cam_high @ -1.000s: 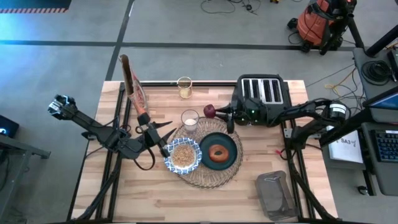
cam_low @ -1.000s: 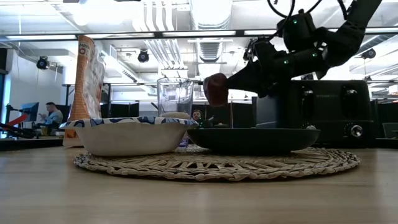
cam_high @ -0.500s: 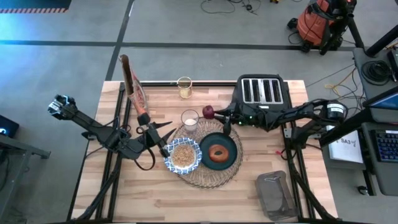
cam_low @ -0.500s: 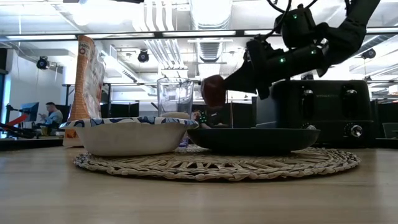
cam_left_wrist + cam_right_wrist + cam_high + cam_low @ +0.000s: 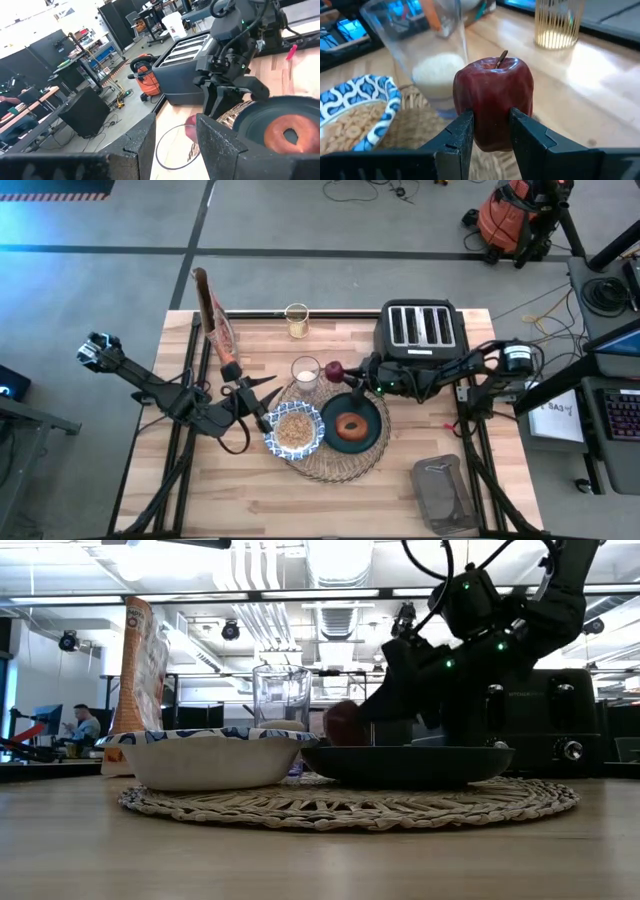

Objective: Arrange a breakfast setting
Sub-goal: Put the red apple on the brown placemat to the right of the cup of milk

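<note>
Small red apple with a brown stem [image 5: 493, 103] clamped between the right gripper's [image 5: 345, 372] dark fingers, low beside the dark teal plate [image 5: 370, 412] and clear glass [image 5: 305, 371], round browned bagel [image 5: 350, 425] on the plate, left gripper [image 5: 262, 402] spread open beside the blue-and-white patterned bowl [image 5: 293, 431].

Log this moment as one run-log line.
right hand: shut on apple, beside glass | left hand: open, by bowl | bagel: on plate

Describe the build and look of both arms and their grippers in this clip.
Both arms are dark, slim and jointed. The left gripper has two black wedge-shaped fingers. The right gripper has matching black fingers, green indicator lights, black cables looping overhead, and a silver-faced joint.
</note>
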